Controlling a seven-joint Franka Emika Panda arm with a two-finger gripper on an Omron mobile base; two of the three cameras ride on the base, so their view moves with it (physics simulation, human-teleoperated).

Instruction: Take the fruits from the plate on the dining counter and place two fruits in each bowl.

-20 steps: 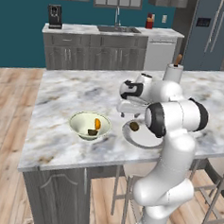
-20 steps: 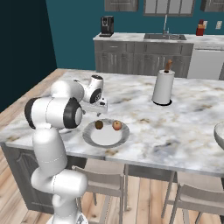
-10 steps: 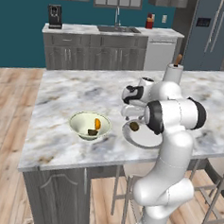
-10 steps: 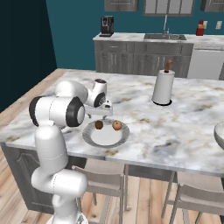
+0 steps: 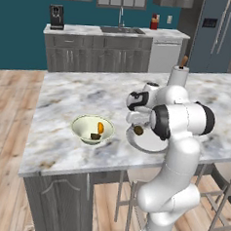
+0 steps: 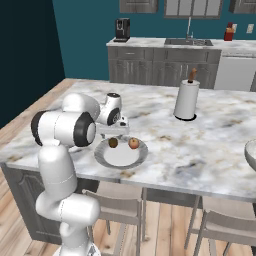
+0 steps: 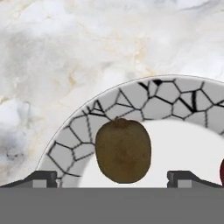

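Gripper: my gripper (image 7: 113, 177) hangs over the far-left edge of the plate, pointing down at it. In the left base view it (image 5: 136, 120) sits at the end of my forearm, above the plate's left side.
Fingers: spread wide. One tip (image 7: 41, 178) and the other (image 7: 186, 178) stand on either side of the brown fruit, not touching it. Nothing is held.
Brown fruit: oval, lying on the plate (image 7: 131, 105) where the patterned rim meets the white centre, between my tips (image 7: 123, 150). In the right base view it (image 6: 113, 142) is just left of the apple.
Apple: reddish, on the plate (image 6: 133, 143), near the brown fruit but apart from it. A dark red sliver of it shows at the right edge of the hand view.
Plate: on the counter (image 6: 210, 135), near its front edge, in front of my arm (image 6: 107, 159). In the left base view my arm covers only its right part.
Cream bowl: on the counter, well left of the plate (image 5: 82, 127). It holds the orange (image 5: 101, 128) and a dark lumpy fruit (image 5: 94, 136), close together.
Grey bowl: only its rim shows, at the right edge of the right base view (image 6: 251, 152), well apart from the plate. I cannot tell what it holds.
Towel roll: upright on the counter behind the plate (image 6: 186, 100).
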